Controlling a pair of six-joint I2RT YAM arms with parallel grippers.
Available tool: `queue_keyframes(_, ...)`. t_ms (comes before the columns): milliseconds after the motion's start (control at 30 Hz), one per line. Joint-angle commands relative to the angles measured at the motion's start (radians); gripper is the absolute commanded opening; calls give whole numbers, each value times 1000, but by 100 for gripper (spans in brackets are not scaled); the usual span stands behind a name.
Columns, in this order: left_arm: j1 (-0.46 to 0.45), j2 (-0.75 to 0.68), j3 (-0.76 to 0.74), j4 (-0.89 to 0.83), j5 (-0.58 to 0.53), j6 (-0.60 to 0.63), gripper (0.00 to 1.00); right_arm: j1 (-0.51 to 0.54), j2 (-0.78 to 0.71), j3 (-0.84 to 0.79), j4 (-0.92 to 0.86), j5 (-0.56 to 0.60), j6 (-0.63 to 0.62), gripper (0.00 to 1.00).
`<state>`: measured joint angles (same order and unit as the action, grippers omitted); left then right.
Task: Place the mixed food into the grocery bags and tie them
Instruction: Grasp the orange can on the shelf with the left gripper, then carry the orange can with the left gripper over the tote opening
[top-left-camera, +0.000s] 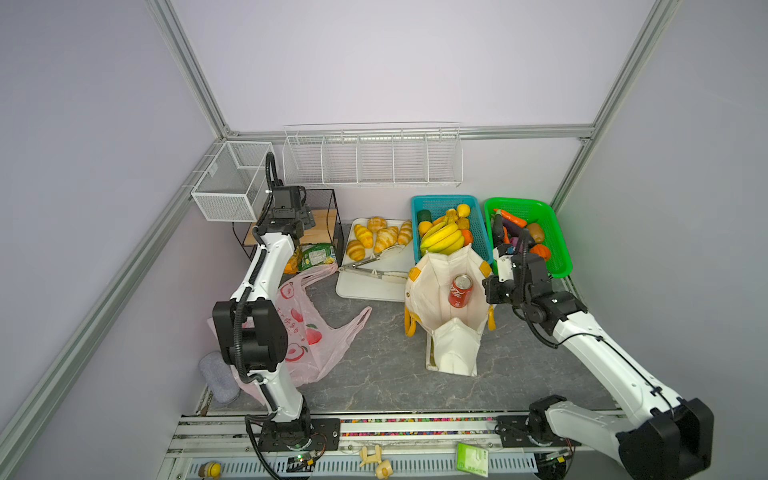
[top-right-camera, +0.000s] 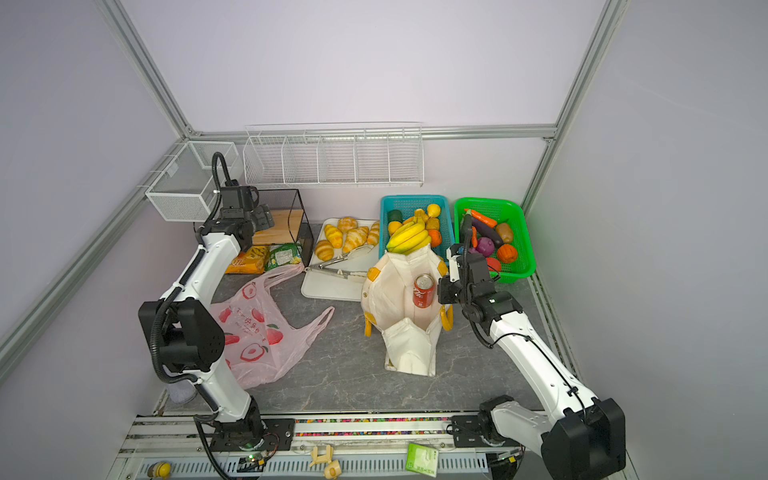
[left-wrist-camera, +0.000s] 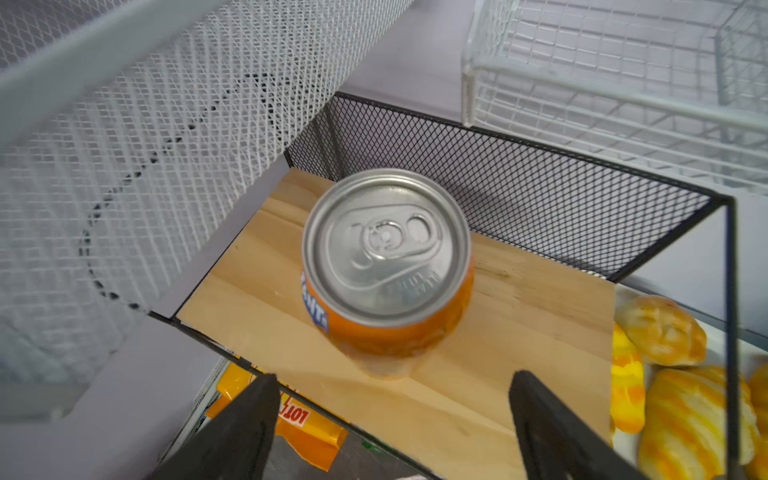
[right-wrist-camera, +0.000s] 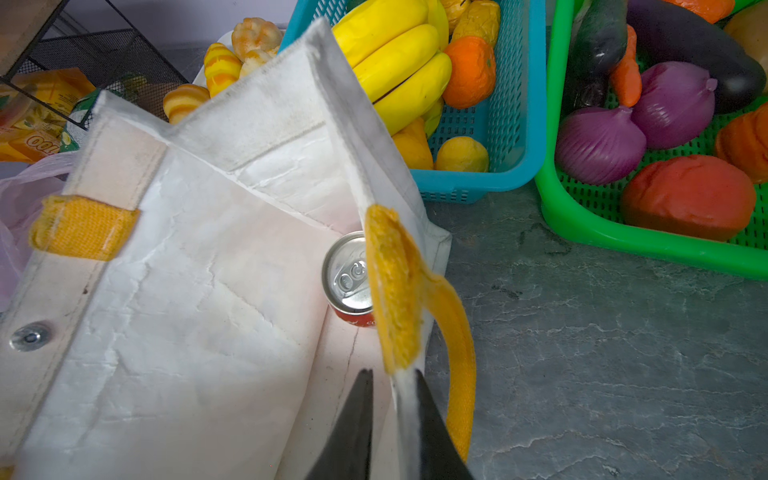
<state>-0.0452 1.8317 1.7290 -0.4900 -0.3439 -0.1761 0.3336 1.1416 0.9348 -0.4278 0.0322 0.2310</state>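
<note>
Hanging above a grey marbled tabletop (top-left-camera: 374, 365) between lilac walls (top-left-camera: 395, 62), left pincer (left-wrist-camera: 395, 376) gapes, right pincer (right-wrist-camera: 392, 374) clamps tote (right-wrist-camera: 187, 291).

Small enclosed work cell with plain, pale lilac walls (top-left-camera: 395, 62) at the back and on both sides, joined along the corners by silver aluminium struts (top-left-camera: 197, 79). Underneath, a grey marbled tabletop (top-left-camera: 374, 374) with pale veins. On the back wall, a long white wire rack (top-left-camera: 374, 166) split into several compartments. On the left wall, a white mesh basket (top-left-camera: 226, 187). Just below, in the back left corner, a black mesh shelf (left-wrist-camera: 519, 195) with a light wooden board (left-wrist-camera: 498, 353). Along the near edge, metal rails (top-left-camera: 415, 428). Soft, even light, hardly any shadow.
</note>
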Motion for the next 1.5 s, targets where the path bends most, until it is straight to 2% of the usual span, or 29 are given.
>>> queue_keyframes(0, 10, 38, 67, -43, 0, 28, 86, -6, -2, -22, 23, -8, -13, 19)
queue_keyframes(433, 25, 180, 265, -121, -48, 79, 86, -5, -19, -33, 23, -4, -16, 19)
queue_keyframes(733, 33, 258, 377, -159, -31, 102, 82, -5, -15, -33, 26, -11, -18, 19)
queue_keyframes(967, 33, 291, 406, -160, -22, 114, 73, -5, -13, -33, 26, -10, -20, 20)
queue_keyframes(1200, 34, 282, 402, -159, -8, 109, 59, -5, -10, -31, 25, -10, -21, 20)
queue_keyframes(1333, 31, 230, 359, -147, 7, 85, 53, -6, -8, -30, 23, -5, -21, 20)
queue_keyframes(1467, 4, 115, 249, -76, 24, 76, 48, -6, -2, -27, 26, -6, -22, 20)
